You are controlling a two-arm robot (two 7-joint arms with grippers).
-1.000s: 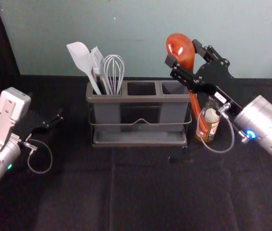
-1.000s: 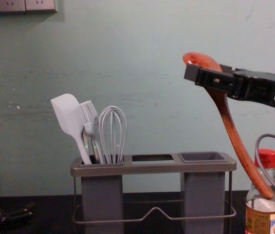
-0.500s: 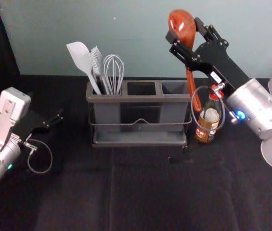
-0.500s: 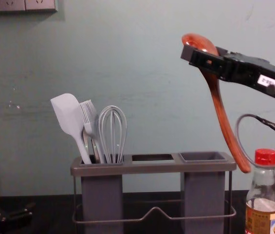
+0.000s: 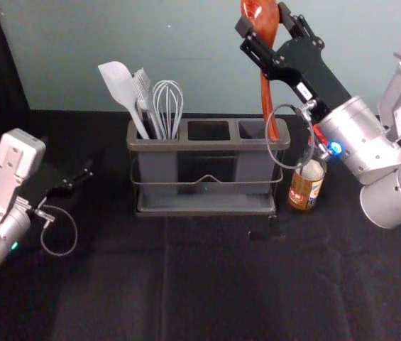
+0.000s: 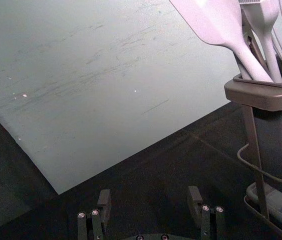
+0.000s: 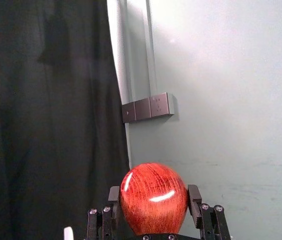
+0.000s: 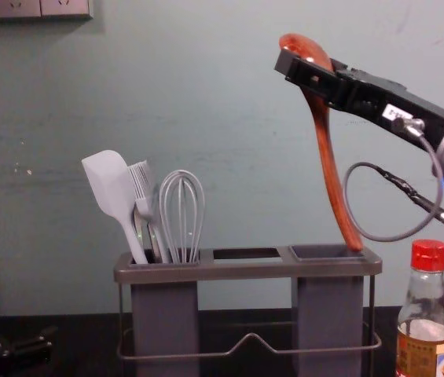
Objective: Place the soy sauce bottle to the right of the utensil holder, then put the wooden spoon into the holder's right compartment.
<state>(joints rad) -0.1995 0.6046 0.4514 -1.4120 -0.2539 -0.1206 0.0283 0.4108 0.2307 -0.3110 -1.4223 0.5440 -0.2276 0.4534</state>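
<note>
High at the back right, my right gripper is shut on the wooden spoon near its bowl. The red-brown bowl of the spoon sits between the fingertips of my right gripper. In the chest view the handle of the spoon hangs down, its end by the right compartment of the utensil holder. The soy sauce bottle, red-capped, stands upright right of the holder. My left gripper is parked at the left; its fingers stand apart in the left wrist view.
A spatula, a brush and a whisk stand in the holder's left compartment. The middle compartment holds no utensil. Behind the table is a wall, with sockets high at the left.
My right gripper has moved up and to the left with the spoon, whose handle end has come from in front of the bottle to the right compartment. The left arm is still.
</note>
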